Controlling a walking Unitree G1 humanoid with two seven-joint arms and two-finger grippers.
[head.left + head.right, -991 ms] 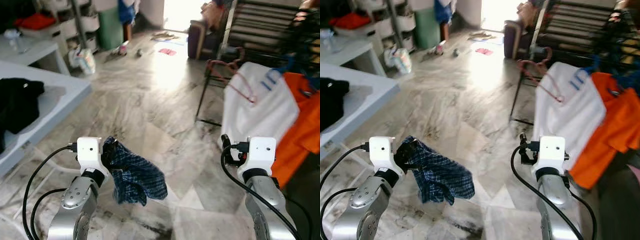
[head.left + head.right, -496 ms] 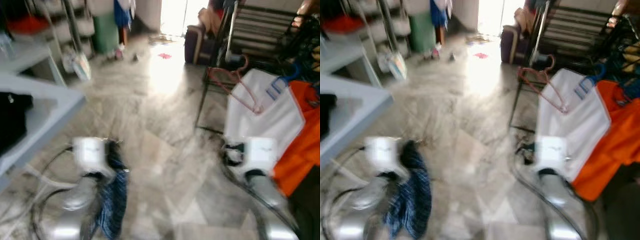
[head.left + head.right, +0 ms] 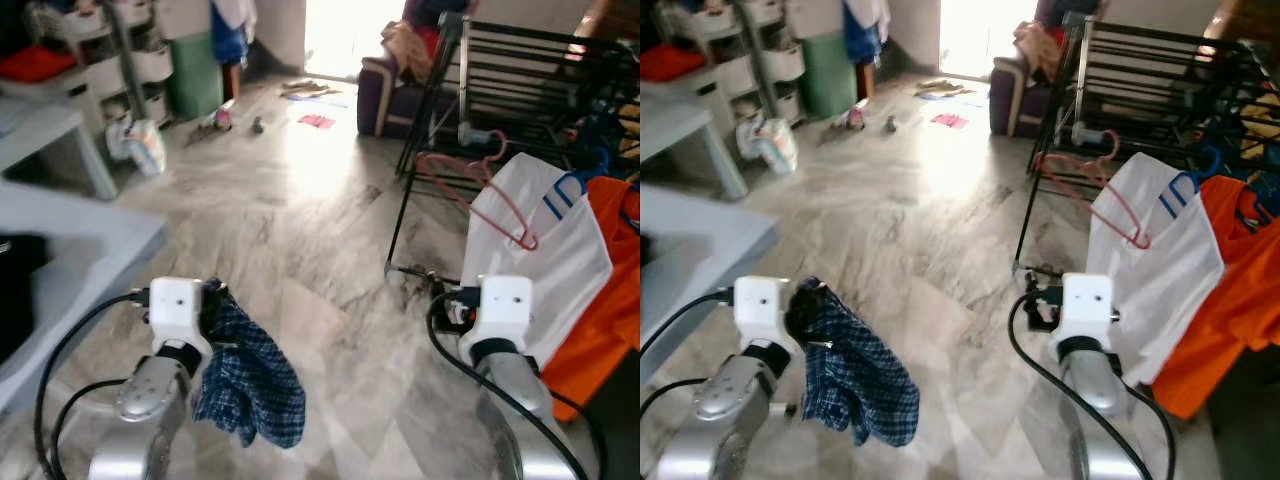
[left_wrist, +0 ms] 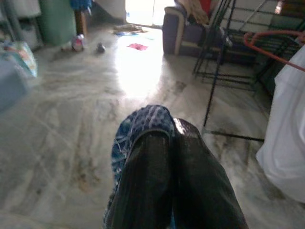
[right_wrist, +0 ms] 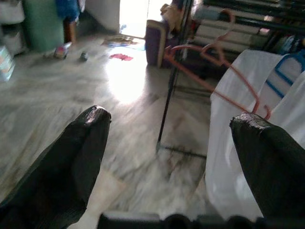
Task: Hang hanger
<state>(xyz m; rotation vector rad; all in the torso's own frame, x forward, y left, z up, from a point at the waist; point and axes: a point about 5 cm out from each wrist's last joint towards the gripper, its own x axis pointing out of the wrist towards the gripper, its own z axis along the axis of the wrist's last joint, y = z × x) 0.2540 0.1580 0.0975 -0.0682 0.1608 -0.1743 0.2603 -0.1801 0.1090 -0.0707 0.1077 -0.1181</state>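
Observation:
My left gripper (image 4: 171, 130) is shut on a blue plaid cloth (image 3: 250, 385), which hangs from its fingers low over the marble floor at the front left. My right gripper (image 5: 171, 119) stands open with nothing between its fingers, in front of a black drying rack (image 3: 520, 70). A pink hanger (image 3: 480, 185) hangs on the rack with nothing on it. Beside it a blue hanger (image 3: 1185, 190) carries a white garment (image 3: 610, 290). The right gripper is short of the pink hanger and apart from it.
A grey table (image 3: 90, 250) with a black garment (image 3: 15, 300) stands at the left. At the back are white shelves (image 3: 120, 60), a green bin (image 3: 195, 70), a white bag (image 3: 140, 145) and a purple sofa (image 3: 385, 85). Open floor lies ahead.
The camera has shifted and the blur is gone, so the rack now sits lower and closer. The plaid cloth swung under the left gripper. Both grippers keep their states.

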